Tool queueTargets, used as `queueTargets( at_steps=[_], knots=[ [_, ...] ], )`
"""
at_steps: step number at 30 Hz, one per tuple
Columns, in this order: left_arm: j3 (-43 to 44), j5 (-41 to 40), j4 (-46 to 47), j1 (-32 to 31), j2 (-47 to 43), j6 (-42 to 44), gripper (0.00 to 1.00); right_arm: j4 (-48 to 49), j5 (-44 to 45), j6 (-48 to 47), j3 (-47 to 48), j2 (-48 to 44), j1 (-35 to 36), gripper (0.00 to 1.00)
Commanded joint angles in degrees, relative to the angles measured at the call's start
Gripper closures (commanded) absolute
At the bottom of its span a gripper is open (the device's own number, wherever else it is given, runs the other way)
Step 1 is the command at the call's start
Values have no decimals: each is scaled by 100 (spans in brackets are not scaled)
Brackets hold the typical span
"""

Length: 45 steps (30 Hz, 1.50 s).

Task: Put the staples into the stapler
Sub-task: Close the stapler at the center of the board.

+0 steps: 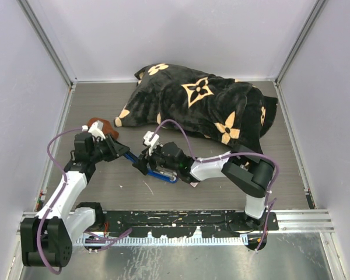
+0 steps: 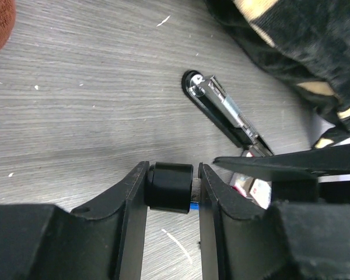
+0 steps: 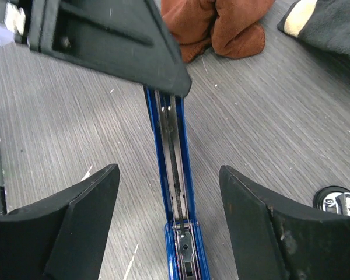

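A blue stapler (image 1: 163, 175) is held opened above the table, its long metal channel (image 3: 172, 146) bare and facing up. My left gripper (image 1: 118, 150) is shut on the black cap at the stapler's far end (image 2: 170, 186). My right gripper (image 3: 169, 172) stands open, one finger on each side of the blue channel and touching nothing. The staples (image 2: 247, 188), a small white box with a red-pink label, peek out behind my left gripper's right finger and are mostly hidden.
A second stapler (image 2: 224, 111), black and silver, lies open on the table just beyond the blue one. A black blanket with tan flowers (image 1: 204, 105) fills the back of the table. A brown cloth (image 1: 99, 124) sits at the left.
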Motion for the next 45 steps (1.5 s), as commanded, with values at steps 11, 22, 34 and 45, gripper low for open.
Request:
queueTargets(
  at_steps=[11, 22, 34, 45],
  knots=[
    [344, -1896, -600, -1146, -936, 767, 96, -2642, 1325, 2304, -969, -2969, -101, 23],
    [1003, -4058, -1230, -3043, -565, 1347, 97, -2662, 1352, 4248, -2492, -3758, -109, 30],
    [1928, -6361, -1947, -5237, 688, 1553, 97, -2033, 1482, 4695, -2867, -3450, -107, 30],
    [2304, -6846, -2159, -6062, 1532, 1254, 97, -1330, 1374, 4877, -2909, -2722, -106, 39]
  ],
)
